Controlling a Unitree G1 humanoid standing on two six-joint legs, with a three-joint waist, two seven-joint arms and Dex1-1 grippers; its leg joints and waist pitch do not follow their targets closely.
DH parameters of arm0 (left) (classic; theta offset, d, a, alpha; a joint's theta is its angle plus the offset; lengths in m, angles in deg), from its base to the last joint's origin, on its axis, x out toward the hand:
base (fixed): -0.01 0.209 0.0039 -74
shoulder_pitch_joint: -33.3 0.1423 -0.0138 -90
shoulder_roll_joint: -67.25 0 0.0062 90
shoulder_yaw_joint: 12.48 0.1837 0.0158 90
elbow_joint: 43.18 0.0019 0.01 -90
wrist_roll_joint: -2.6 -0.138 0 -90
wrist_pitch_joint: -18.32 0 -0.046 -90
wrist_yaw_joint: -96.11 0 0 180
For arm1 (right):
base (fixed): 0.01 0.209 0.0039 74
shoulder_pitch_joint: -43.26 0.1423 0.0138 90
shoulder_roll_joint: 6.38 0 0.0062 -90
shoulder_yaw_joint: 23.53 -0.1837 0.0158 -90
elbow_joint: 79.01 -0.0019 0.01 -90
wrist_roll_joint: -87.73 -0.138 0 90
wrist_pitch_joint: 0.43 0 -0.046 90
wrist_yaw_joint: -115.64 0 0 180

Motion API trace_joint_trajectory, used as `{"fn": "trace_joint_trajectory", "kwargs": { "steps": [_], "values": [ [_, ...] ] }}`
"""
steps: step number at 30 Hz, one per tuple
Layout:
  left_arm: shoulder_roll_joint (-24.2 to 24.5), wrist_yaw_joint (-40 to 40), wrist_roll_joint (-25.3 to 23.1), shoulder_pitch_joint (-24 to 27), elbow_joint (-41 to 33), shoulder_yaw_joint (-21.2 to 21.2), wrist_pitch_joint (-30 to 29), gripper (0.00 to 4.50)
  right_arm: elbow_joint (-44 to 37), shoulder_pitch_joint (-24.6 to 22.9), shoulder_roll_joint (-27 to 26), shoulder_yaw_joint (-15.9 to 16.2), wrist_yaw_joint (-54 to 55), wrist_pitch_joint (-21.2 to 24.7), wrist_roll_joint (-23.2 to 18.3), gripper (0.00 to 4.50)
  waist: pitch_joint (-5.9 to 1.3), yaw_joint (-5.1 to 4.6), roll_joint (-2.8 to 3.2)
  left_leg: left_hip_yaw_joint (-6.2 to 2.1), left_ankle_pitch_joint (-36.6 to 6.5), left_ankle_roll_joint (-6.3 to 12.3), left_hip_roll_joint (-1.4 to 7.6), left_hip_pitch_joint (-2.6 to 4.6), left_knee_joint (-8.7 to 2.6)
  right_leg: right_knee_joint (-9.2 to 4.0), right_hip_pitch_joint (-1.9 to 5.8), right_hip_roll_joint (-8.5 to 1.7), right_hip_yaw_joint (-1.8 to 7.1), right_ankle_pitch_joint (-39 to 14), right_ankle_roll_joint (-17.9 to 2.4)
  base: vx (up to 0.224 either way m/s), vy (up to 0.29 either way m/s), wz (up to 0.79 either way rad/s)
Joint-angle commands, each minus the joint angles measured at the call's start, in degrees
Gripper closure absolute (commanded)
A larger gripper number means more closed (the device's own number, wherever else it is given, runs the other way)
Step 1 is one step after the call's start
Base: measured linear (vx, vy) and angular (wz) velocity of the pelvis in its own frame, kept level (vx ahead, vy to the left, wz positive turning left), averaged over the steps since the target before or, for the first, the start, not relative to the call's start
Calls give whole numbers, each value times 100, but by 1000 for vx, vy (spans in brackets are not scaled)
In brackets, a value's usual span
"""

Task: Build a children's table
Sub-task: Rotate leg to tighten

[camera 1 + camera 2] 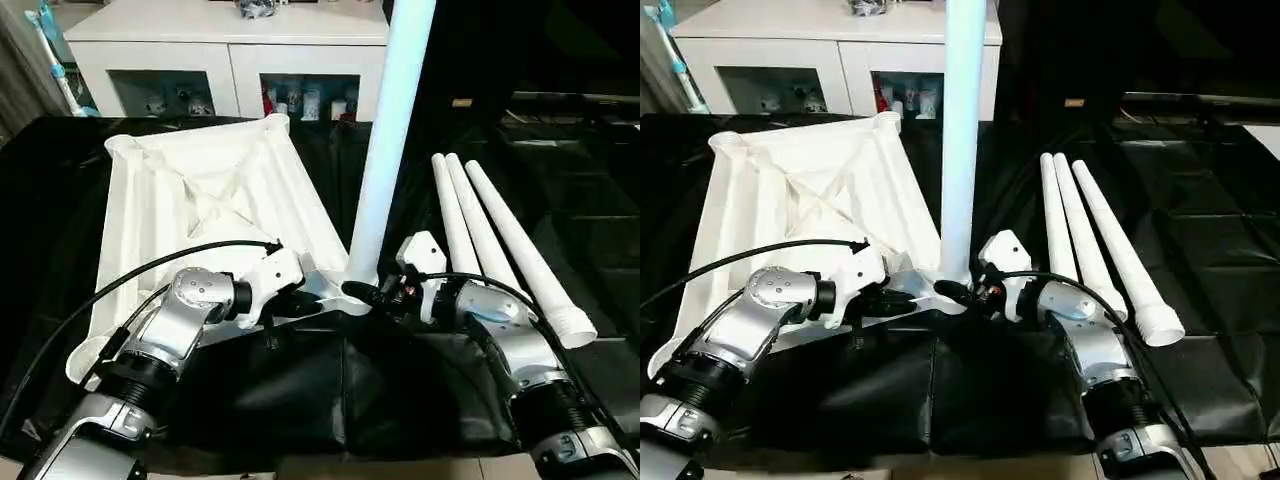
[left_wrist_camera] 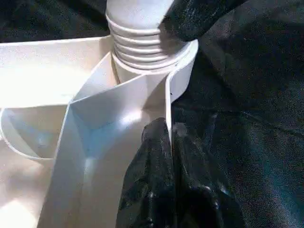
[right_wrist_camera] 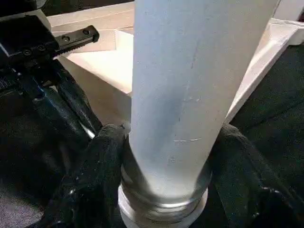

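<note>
The ribbed white tabletop (image 1: 200, 200) lies underside-up on black cloth (image 1: 1200, 260), its thin rim pinched by the closed left gripper (image 2: 168, 137). A smooth tapered leg (image 1: 385, 150) is stood upright in the near corner socket (image 2: 183, 61), threaded end partly exposed, clasped near its base between the right gripper (image 3: 166, 156) fingers. Three spare legs (image 1: 1095, 235) are laid alongside.

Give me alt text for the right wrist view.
The right gripper clasps an upright white leg just above its threaded base, one black finger on each side. Behind it lie the white tabletop, upside down, and the left gripper, over black cloth.
</note>
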Motion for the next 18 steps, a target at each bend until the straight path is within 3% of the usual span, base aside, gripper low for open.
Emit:
{"fn": "trace_joint_trajectory", "kwargs": {
  "steps": [1,5,6,7,10,14,18],
  "values": [
    [-86,-17,-96,0,244,177,-220,450,357,-2,-166,-2,483,217,172,217,-303,9,19,-163,-1322,296,377,57,-406,-426,264,-514,281,-875,-1408,0,0,0],
    [-415,-725,-277,-328,780,91,-442,450,859,288,-666,-140,1573,506,347,217,-204,-66,24,-189,-2088,30,350,134,-457,-559,187,-520,279,-2281,-1133,0,0,0],
    [-466,-833,-298,-379,862,75,-464,450,925,329,-736,-164,1713,553,356,217,-171,-110,30,-225,-2421,-81,334,164,-480,-608,166,-518,257,-2876,-957,0,0,0],
    [-681,-1257,-328,-587,1174,-23,-586,450,1152,485,-971,-221,2154,670,393,217,-189,-138,32,-250,-2625,-154,336,211,-473,-653,133,-542,263,-3234,-807,0,0,0],
    [-1138,-2127,-290,-1025,1781,-271,-863,450,1637,850,-1368,-283,2927,849,478,226,-202,-169,25,-281,-2637,-179,315,218,-468,-692,116,-533,246,-3318,-669,0,0,0],
    [-1580,-2830,-273,-1504,2391,-438,-962,450,2326,1366,-1756,-465,3696,831,466,241,-234,-161,30,-268,-2470,-89,310,183,-472,-687,126,-542,256,-2953,-749,-13,4,-1],
    [-1670,-2978,-320,-1654,2578,-469,-853,450,2506,1504,-1833,-497,3754,737,527,241,-250,-139,44,-257,-2390,-43,332,154,-495,-648,159,-536,265,-2360,-904,0,0,0]
  ]
}}
